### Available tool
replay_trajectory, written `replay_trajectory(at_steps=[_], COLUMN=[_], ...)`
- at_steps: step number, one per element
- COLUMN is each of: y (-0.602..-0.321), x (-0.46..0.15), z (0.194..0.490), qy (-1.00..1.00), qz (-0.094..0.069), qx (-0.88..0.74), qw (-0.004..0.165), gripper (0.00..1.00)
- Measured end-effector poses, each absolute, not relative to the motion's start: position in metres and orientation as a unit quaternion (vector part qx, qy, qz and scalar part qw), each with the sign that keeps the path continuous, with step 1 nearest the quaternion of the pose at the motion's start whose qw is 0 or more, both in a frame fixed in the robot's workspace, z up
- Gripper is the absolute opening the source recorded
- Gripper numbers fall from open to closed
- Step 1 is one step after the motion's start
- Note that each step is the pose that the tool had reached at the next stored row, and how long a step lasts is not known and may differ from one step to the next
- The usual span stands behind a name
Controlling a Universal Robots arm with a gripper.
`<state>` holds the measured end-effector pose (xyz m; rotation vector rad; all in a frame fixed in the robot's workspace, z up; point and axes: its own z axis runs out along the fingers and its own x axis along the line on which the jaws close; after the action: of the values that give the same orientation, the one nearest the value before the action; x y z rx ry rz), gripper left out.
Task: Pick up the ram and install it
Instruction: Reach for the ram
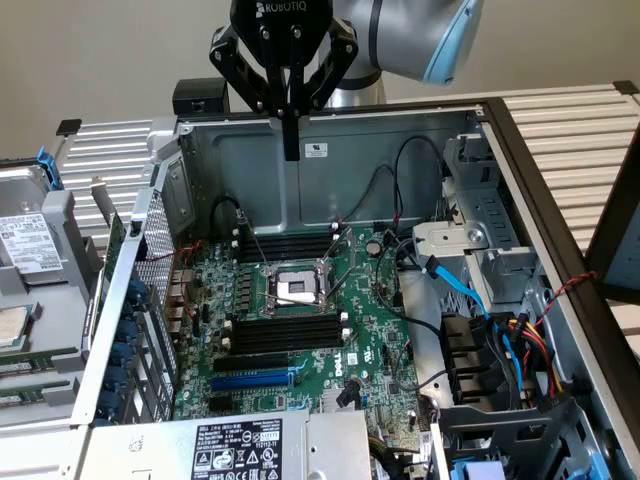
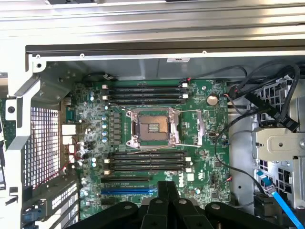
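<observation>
Ram [image 1: 112,250] is not held. A thin dark-green board edge is noted standing just outside the chassis wall on the exterior view's left, beside the perforated vent panel [image 1: 150,250]. The ram sticks lie in the grey tray at that view's left edge; the board edge is taken to be another card, though chips and label cannot be made out.

Gripper [image 1: 290,148] is seen high over the open case near its far wall, jaws pressed together with nothing between them, well apart from the green edge.

Two banks of black memory slots [image 1: 285,335] with white end clips are noted on either side of the CPU socket [image 1: 297,288]. Both banks appear empty.

Risks, as judged:
- With the jaws shut, the stick would be nudged rather than taken if it were approached this way.
- The stick is set in the grey plastic tray, so a finger could be caught on the tray.
- The socket lies exposed between the banks — its contacts could be damaged by a low pass or a dropped stick.
- The blue expansion slot [image 1: 255,380] lies just beside the nearer bank, so a misaligned descent could be made onto the wrong slot.
- Black cables [image 1: 400,190] hang near the far bank and could be snagged.
</observation>
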<state>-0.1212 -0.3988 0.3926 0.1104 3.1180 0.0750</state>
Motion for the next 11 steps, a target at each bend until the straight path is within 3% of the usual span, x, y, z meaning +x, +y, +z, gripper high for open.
replay_trajectory(at_steps=[11], y=[-0.399], x=[-0.163], z=[0.393], qy=[0.999], qz=[0.024], qx=[0.035], qw=[0.010], gripper=[0.11])
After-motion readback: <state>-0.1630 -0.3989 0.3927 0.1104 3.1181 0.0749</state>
